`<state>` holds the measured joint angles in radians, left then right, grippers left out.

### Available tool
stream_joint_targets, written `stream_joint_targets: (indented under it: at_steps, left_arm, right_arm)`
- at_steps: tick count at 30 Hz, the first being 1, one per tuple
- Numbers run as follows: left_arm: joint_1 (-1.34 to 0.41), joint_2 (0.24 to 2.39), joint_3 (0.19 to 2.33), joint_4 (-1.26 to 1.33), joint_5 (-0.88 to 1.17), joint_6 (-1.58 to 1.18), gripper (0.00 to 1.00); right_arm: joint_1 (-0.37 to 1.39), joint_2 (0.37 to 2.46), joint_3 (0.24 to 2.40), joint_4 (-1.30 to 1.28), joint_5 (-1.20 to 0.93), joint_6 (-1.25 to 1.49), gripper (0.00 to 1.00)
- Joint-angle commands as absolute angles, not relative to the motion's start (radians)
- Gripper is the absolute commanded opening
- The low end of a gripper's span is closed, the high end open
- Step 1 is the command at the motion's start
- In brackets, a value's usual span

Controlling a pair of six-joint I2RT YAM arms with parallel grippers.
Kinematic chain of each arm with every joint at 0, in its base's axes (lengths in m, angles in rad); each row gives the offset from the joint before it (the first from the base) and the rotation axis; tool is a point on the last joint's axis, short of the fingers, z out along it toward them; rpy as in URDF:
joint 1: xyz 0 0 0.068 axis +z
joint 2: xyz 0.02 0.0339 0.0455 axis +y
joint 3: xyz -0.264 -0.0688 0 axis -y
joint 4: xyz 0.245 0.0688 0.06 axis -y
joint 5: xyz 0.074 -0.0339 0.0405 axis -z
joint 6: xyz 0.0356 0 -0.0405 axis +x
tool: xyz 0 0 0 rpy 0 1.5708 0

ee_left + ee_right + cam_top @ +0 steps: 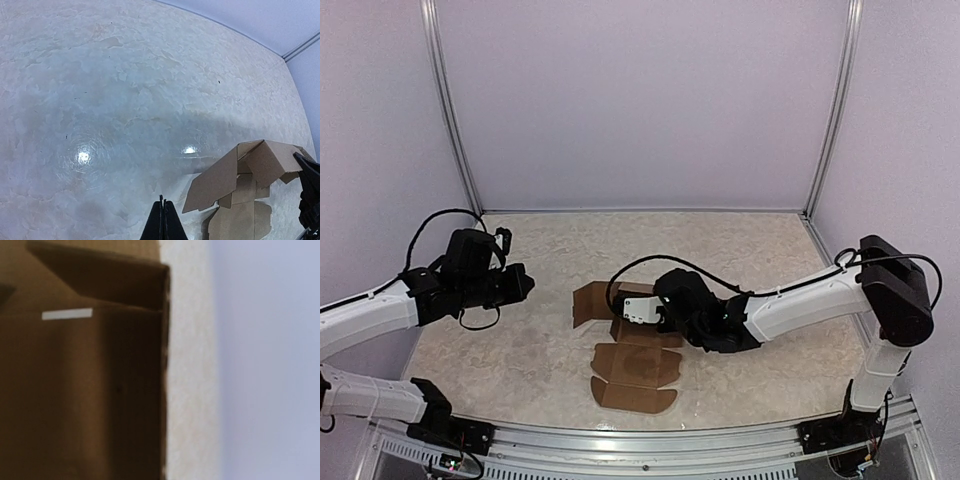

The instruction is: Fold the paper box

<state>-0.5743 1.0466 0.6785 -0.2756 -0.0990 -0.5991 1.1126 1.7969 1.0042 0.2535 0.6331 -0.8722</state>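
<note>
Paper box: I see the paper box partly folded, in the middle of the surface and toward its near edge. Its nearest rounded flaps lie flat and point toward the arm bases.
Right hand: my right hand is down on the box's middle section, just behind those flat flaps. The overhead view does not show me whether it is released or clenched. Its wrist camera is half filled with blurred brown cardboard, with none of its fingers in view.
Raised flaps: on the box's left side a flap stands tilted up off the surface. From the left wrist camera I see a second panel leaning over it like a small roof.
Left hand: my left hand hangs above bare surface, well apart from the box on its left. It is clenched on nothing, the two fingertips pressed together.
Far side: beyond the box the mottled beige surface runs to the pale back wall.
</note>
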Motion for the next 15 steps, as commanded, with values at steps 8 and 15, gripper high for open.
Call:
stream_joint_targets:
  at_steps: [8, 15]
  left_arm:
    - [-0.547, 1.249, 0.644, 0.034, 0.118, -0.584, 0.0]
    - [-0.56, 1.364, 0.638, 0.133, 0.216, -0.545, 0.0]
  right_arm:
    - [1.169, 1.883, 0.876, 0.705, 0.73, -1.065, 0.0]
    - [1.17, 1.909, 0.867, 0.753, 0.72, -1.054, 0.0]
